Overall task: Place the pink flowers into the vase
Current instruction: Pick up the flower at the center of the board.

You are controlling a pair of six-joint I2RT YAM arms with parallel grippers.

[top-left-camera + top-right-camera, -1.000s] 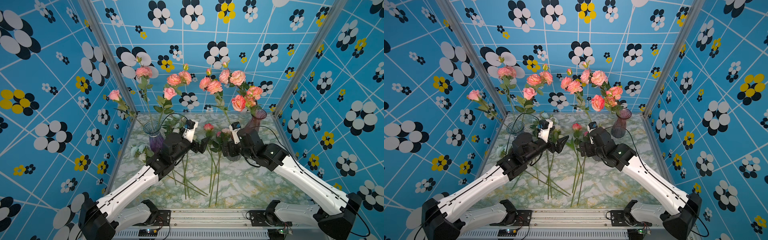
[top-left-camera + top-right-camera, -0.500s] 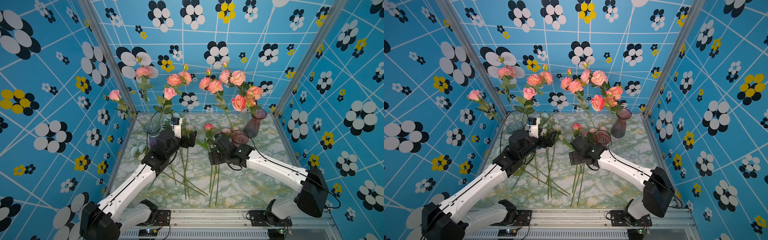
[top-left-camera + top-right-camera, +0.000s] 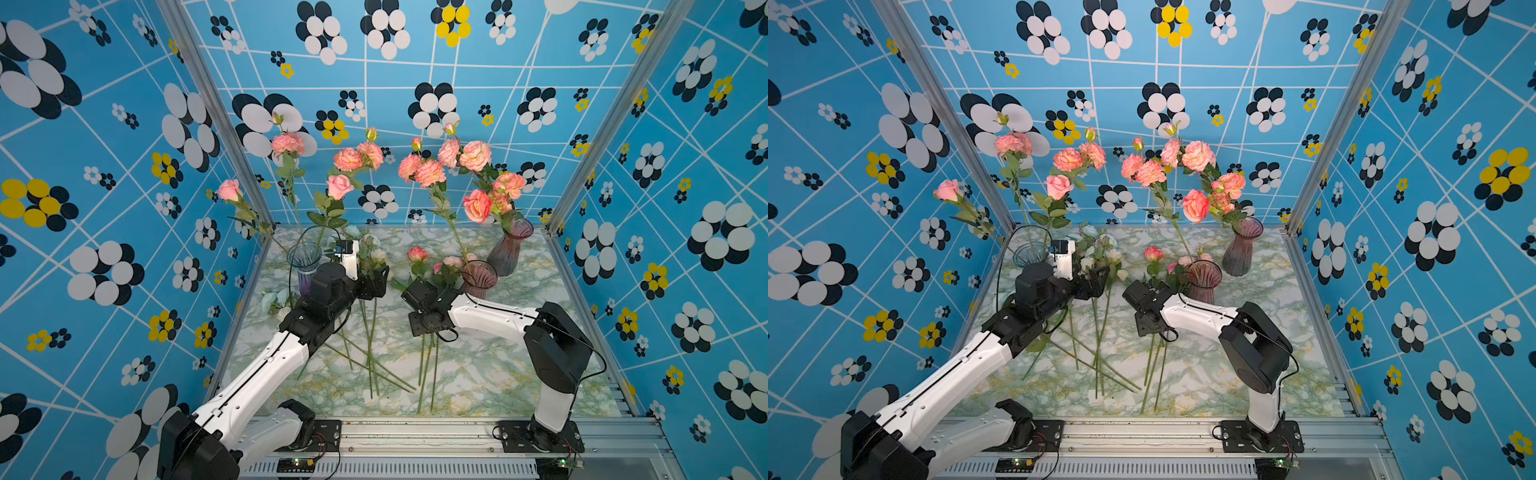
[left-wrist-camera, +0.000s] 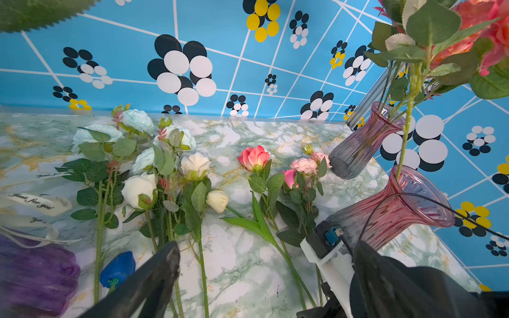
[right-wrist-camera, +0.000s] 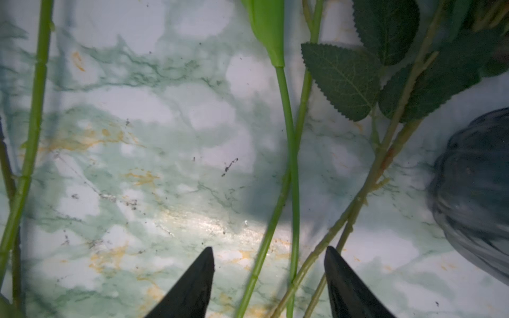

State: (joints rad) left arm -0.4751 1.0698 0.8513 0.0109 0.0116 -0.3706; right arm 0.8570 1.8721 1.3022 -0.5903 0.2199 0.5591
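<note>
Loose pink flowers (image 3: 417,253) (image 3: 1153,253) (image 4: 253,157) lie on the marble table, stems toward the front. My right gripper (image 3: 428,332) (image 3: 1152,328) points down at those stems just in front of a pink glass vase (image 3: 479,279) (image 3: 1203,280) (image 4: 391,214). In the right wrist view the right gripper (image 5: 268,256) is open, with several green stems (image 5: 293,165) between its fingers and none pinched. My left gripper (image 3: 376,282) (image 3: 1098,282) (image 4: 264,261) hovers open and empty over the white-flower stems. The pink vase holds one tall pink stem (image 3: 428,172).
A second pink vase (image 3: 509,249) at the back right holds a bunch of pink blooms. A blue-purple vase (image 3: 304,262) at the left holds pink roses. White flowers (image 4: 192,165) and a small blue flower (image 4: 118,268) lie under the left arm. Patterned walls close three sides.
My right arm has folded and lowered its gripper to the table over the pink flowers' stems, with its jaws narrowing. My left gripper has drawn back toward the left and stays open.
</note>
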